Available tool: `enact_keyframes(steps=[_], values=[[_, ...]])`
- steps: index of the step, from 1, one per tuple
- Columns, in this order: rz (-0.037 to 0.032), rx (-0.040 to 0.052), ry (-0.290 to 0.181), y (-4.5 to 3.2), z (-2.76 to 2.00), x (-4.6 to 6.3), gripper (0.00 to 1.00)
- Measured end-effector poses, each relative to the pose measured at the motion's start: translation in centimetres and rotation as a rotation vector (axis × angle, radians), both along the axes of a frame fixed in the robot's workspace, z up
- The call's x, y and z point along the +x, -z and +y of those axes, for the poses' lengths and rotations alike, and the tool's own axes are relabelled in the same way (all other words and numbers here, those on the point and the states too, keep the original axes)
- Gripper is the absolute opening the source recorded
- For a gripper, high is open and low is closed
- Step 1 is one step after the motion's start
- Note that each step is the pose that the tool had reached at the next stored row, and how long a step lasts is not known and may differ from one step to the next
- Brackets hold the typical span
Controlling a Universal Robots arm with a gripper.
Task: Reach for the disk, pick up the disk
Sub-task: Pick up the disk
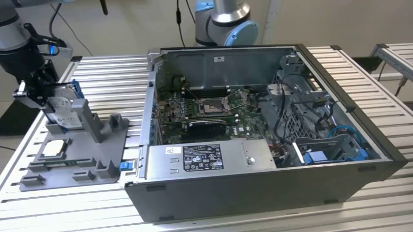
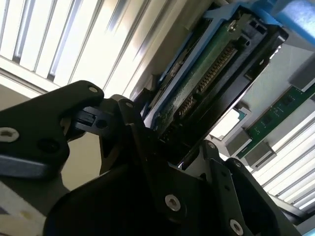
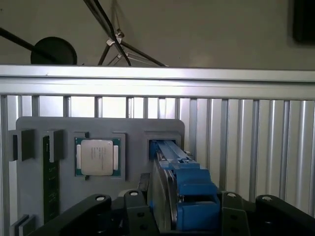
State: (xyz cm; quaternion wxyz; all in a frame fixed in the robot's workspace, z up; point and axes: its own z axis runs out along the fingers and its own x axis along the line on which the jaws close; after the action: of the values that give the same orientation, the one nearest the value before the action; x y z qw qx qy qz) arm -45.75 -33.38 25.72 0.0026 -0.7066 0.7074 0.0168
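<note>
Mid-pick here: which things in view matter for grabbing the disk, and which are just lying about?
In play: flat silver-grey hard drive in a bright blue plastic bracket; black tool straddling it; grey plastic holder it stands in.
Lying about: square silver chip; green memory stick; open grey computer case; boxy silver power supply.

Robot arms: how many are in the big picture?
2. One arm is at the exterior view's left, above the disk; a second arm is behind the open computer case.
</note>
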Motion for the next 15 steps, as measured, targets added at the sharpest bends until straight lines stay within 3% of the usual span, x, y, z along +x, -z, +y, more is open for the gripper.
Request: enact_keyframes(steps=[15], values=[[0.0000,0.0000,0.000,0.01,0.00,0.00,0.00]])
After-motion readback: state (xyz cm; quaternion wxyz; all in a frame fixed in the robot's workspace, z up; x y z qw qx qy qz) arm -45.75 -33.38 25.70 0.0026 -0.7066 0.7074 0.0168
